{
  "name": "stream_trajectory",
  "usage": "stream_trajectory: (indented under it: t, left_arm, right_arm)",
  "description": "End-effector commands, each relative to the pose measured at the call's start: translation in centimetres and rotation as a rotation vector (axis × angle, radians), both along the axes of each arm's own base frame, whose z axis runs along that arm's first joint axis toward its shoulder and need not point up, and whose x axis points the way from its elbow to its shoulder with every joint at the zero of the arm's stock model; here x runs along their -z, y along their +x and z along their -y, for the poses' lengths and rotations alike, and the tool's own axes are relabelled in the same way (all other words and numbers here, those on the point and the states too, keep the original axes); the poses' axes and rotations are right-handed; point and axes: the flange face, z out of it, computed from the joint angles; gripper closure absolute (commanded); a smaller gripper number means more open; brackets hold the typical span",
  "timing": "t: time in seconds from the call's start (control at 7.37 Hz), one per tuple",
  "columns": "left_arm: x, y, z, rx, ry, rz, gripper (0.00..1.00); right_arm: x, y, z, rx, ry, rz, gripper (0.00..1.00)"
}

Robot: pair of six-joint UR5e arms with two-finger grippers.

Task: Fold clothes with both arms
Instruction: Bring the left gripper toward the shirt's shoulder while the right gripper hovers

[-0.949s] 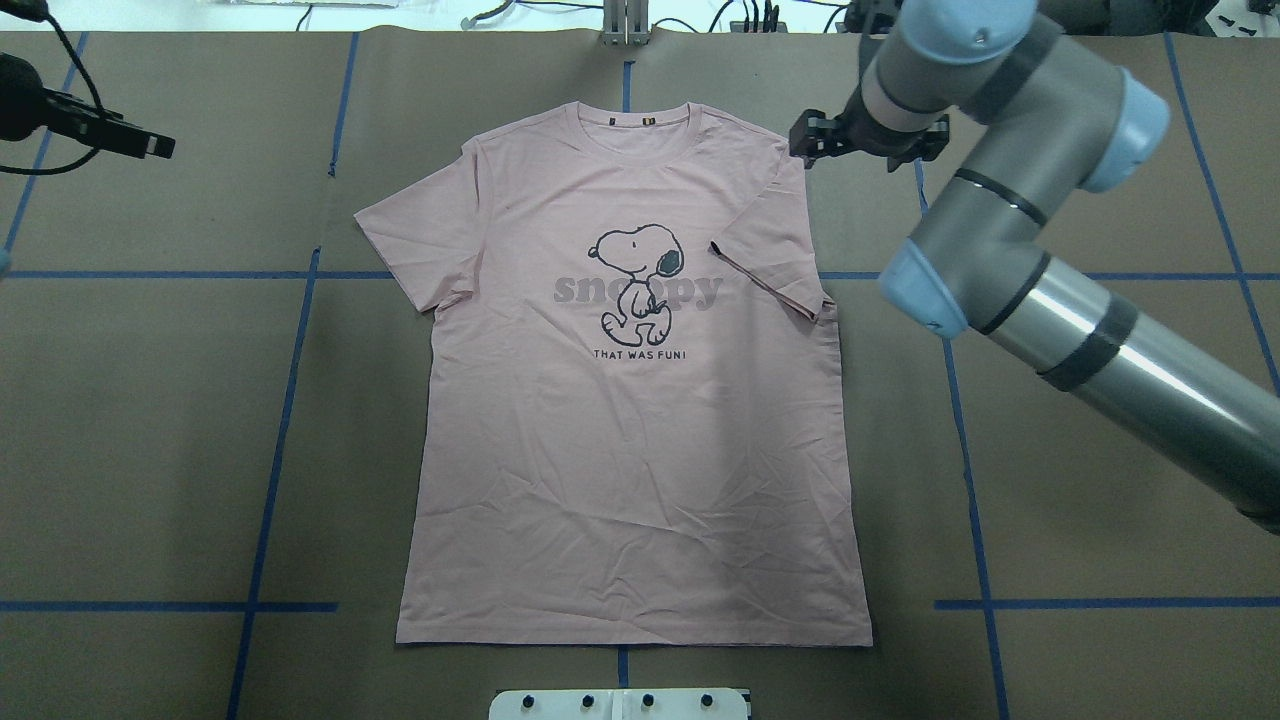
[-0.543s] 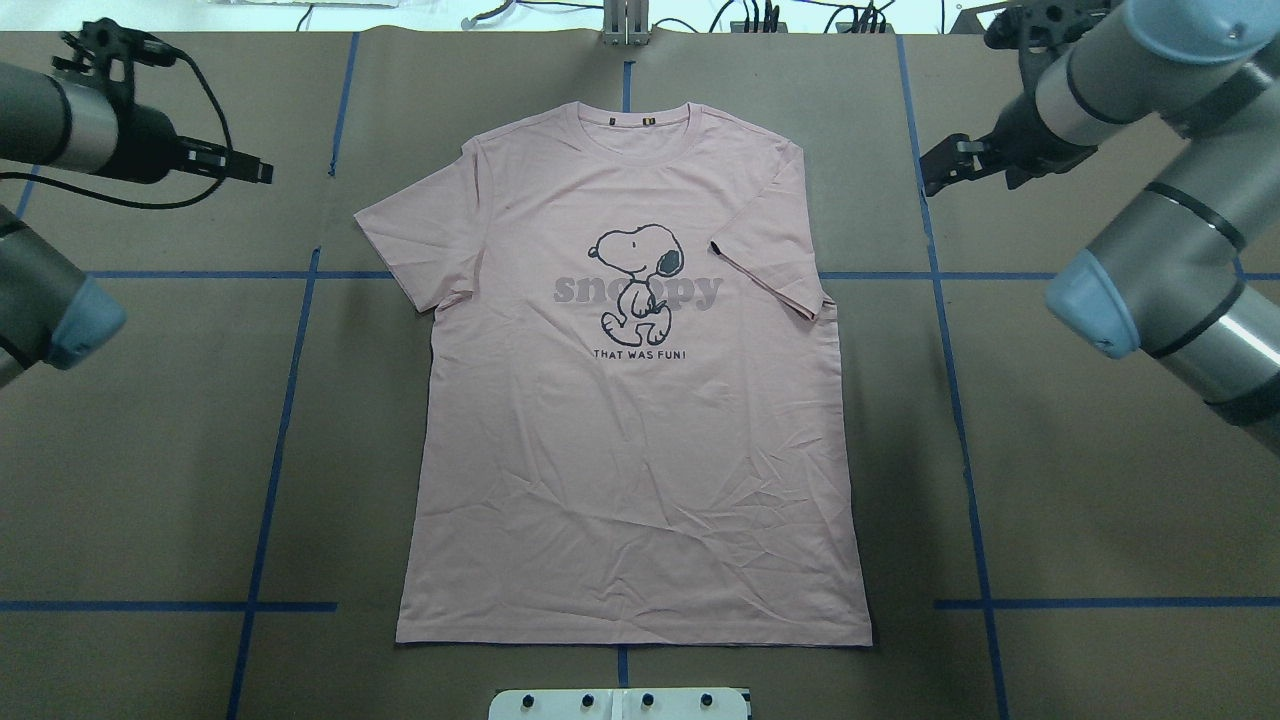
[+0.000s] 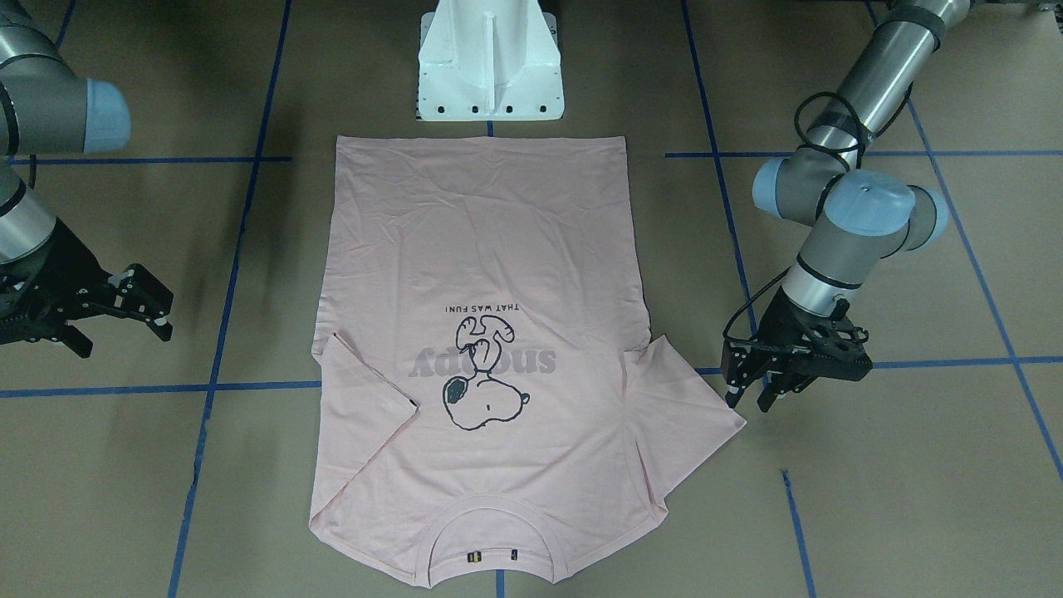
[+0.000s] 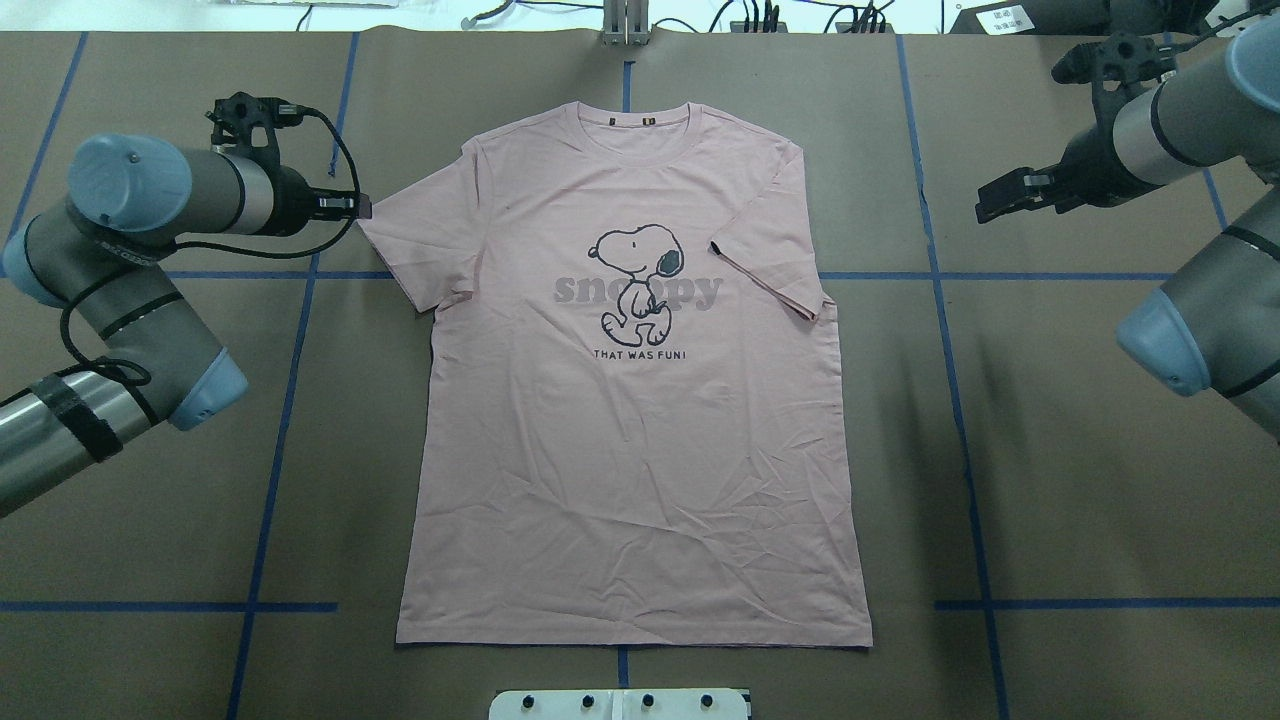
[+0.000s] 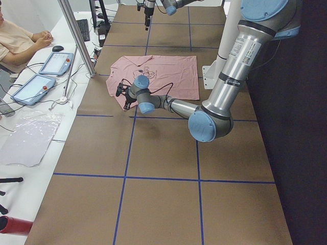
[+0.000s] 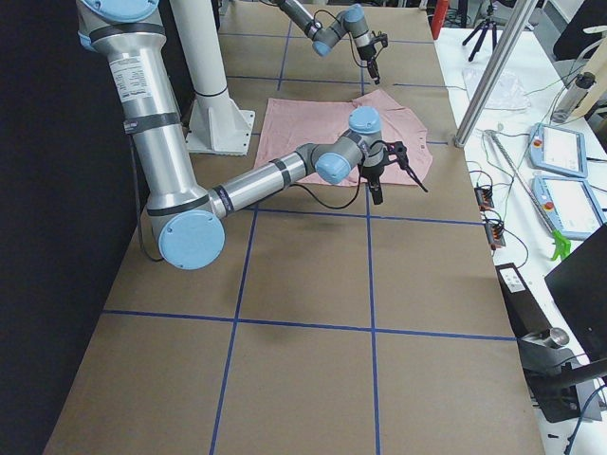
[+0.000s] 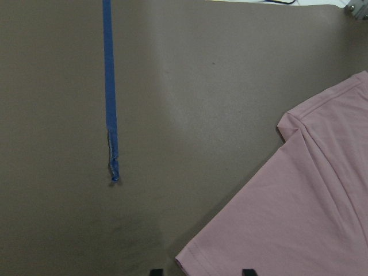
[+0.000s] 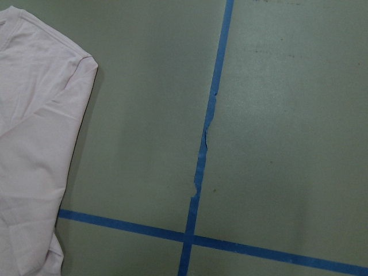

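Left gripper (image 4: pixel 362 207): jaws apart and holding nothing; I see it at the outer corner of the spread sleeve (image 4: pixel 410 240); in the wrist view its fingertips (image 7: pixel 155 271) sit either side of that corner; I cannot tell whether they touch the cloth.
Right gripper (image 4: pixel 988 203): jaws look apart and hold nothing; it hangs over bare table (image 4: pixel 1050 480), well apart from the shirt, beyond a blue tape line (image 4: pixel 930 250).
T-shirt (image 4: pixel 640 450): flat on the table between the two arms, Snoopy print up; hem toward the white pedestal (image 3: pixel 490 58), collar on the far side.
Folded sleeve (image 4: pixel 770 270): on my right-arm side, turned in over the body.
Left arm (image 4: pixel 150 190): bent, reaching toward the shirt.
Right arm (image 4: pixel 1180 130): out over the table to the right of the shirt.
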Motion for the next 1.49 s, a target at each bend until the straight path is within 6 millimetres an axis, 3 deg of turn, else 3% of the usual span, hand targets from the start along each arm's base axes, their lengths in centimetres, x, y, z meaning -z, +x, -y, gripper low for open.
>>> stream_trajectory:
  t: [0.0, 0.41, 0.54, 0.81, 0.95, 1.22, 1.36]
  left_arm:
    - [-0.7, 2.3, 1.5, 0.036, -0.01, 0.038, 0.47]
    - [-1.0, 3.2, 1.9, 0.036, -0.007, 0.055, 0.47]
    - [-1.0, 3.3, 1.8, 0.033, -0.006, 0.055, 0.53]
    - [-1.4, 3.0, 1.6, 0.032, -0.006, 0.059, 1.0]
    - [-1.4, 3.0, 1.6, 0.017, 0.02, 0.075, 1.0]
    - [1.0, 3.1, 1.7, 0.01, 0.019, 0.093, 1.0]
    - [4.8, 3.9, 2.3, 0.007, -0.006, 0.117, 1.0]
  right_arm:
    - [-0.3, 0.1, -0.1, -0.003, -0.002, -0.003, 0.0]
    - [-0.8, 0.2, -0.3, -0.003, -0.01, -0.007, 0.0]
    - [-0.9, 0.2, -0.3, -0.003, -0.011, -0.008, 0.0]
    - [-0.8, 0.2, -0.3, -0.004, -0.01, -0.008, 0.0]
    - [-0.8, 0.2, -0.3, -0.005, -0.009, -0.009, 0.0]
    - [-0.8, 0.3, -0.3, -0.006, -0.008, -0.01, 0.0]
    - [-0.8, 0.3, -0.3, -0.006, -0.008, -0.01, 0.0]
